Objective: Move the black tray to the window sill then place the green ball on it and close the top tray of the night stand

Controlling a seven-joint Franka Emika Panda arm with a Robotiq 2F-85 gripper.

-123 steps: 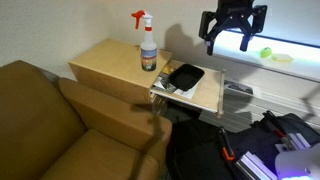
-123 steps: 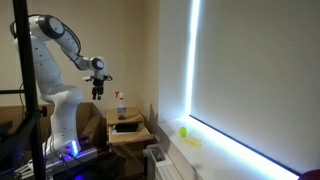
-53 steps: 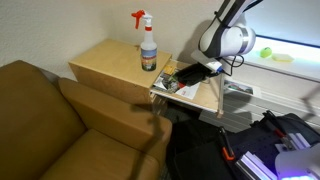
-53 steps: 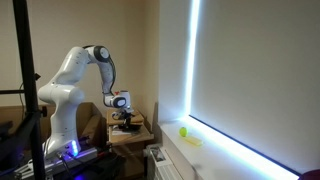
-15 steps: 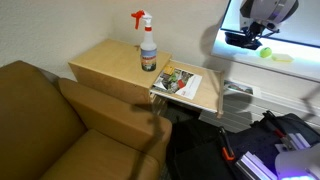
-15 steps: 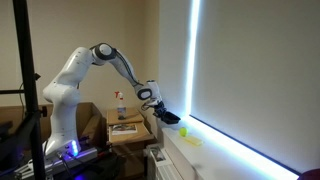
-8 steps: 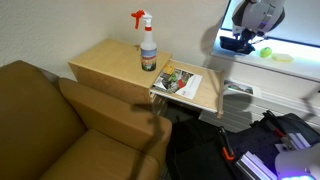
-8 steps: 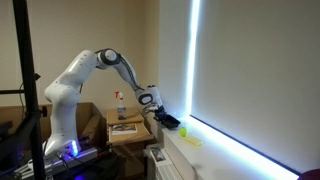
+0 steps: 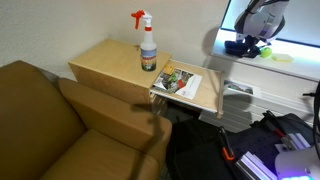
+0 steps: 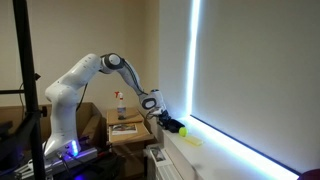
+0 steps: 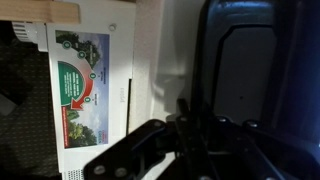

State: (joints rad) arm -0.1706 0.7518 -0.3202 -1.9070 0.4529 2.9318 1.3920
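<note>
The night stand [image 9: 105,62] carries a spray bottle [image 9: 147,45] on its fixed top. Its top tray [image 9: 209,94] stands pulled out, with a colourful printed sheet [image 9: 180,80] lying flat on it. Further right the black tray [image 9: 238,47], shallow and dark with a raised rim, rests on the window sill [image 9: 300,68], the tool just opening to let it go. The green ball [image 9: 267,52] sits on the sill just beside the tray

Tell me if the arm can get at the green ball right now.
Probably not yet. The tool sits close to the green ball on the window sill with the black tray between them, but it is only just opening to let go of the tray, so its grip is not yet free.
</note>
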